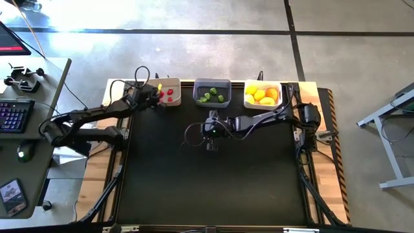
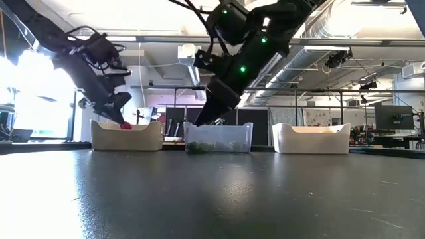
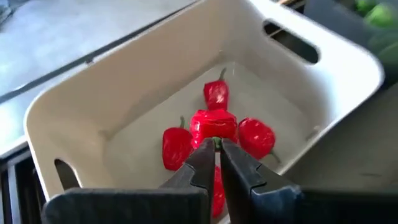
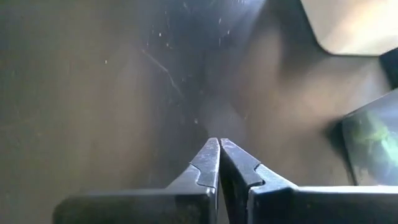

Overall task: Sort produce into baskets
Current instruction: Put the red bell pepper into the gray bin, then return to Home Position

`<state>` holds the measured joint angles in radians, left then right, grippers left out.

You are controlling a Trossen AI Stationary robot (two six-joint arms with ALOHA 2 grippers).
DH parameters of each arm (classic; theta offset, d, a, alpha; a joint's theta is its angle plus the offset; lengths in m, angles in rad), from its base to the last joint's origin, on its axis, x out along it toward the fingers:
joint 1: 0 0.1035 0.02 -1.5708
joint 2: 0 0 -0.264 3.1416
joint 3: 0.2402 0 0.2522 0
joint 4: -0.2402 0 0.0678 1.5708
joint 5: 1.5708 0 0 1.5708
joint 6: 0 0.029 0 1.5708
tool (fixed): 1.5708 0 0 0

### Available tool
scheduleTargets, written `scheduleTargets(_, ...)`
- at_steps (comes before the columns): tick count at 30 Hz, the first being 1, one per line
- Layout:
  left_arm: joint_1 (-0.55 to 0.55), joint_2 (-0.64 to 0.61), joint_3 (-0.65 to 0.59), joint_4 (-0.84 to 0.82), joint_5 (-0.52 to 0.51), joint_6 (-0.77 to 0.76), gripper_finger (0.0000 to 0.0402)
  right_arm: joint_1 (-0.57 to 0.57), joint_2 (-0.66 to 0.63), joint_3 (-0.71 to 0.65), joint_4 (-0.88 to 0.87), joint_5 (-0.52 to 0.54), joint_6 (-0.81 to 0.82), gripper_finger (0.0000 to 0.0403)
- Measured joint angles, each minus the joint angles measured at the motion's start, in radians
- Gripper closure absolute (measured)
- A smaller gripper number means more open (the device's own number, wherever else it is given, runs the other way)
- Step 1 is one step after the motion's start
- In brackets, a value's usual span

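High view: three baskets stand in a row along the table's far edge; the black mat (image 1: 213,181) in front of them carries no loose produce that I can see.
Cream-white basket (image 1: 173,83): leftmost of the row, holding the red peppers (image 3: 214,127); the left wrist view shows at least four, stems up or sideways, bunched near the middle of its floor.
Dark grey basket (image 1: 212,83): middle of the row, holding the green pieces (image 1: 212,97).
White basket (image 1: 263,85): rightmost, holding the yellow-orange lemon-like pieces (image 1: 262,96).
Left gripper (image 3: 216,144): above the cream-white basket, fingers pressed together; a thin green stem seems to sit right at the tips, but whether it is pinched I cannot tell.
Right gripper (image 4: 218,144): over bare mat just in front of the dark grey basket, fingers together and holding nothing.
Progress: sorting looks essentially finished, each colour in its own basket.
Risk, left side: if the stem is caught between the tips, lifting away could drag a pepper back out over the rim or tip the light basket.
Risk, right side: the gripper hangs close to the dark grey basket's front wall, so a low sweep toward it could shove the basket and spill the green pieces.
Risk, shared: the arms' cables loop near the baskets and could snag a rim during retreat.
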<state>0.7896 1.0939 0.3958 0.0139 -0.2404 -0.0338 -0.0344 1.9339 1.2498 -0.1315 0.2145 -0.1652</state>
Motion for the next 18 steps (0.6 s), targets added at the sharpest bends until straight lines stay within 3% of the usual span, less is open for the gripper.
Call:
scheduleTargets(8,0.001,0.012,0.0,0.054,0.015,0.008,0.0344,-0.012,0.0,-0.075,0.071,-0.03,0.011,0.0402)
scheduleTargets(18,-0.131,-0.108,-0.012,0.091,0.023,0.045,0.0273,-0.013,0.0,-0.089,0.104,-0.033,-0.008,0.0403)
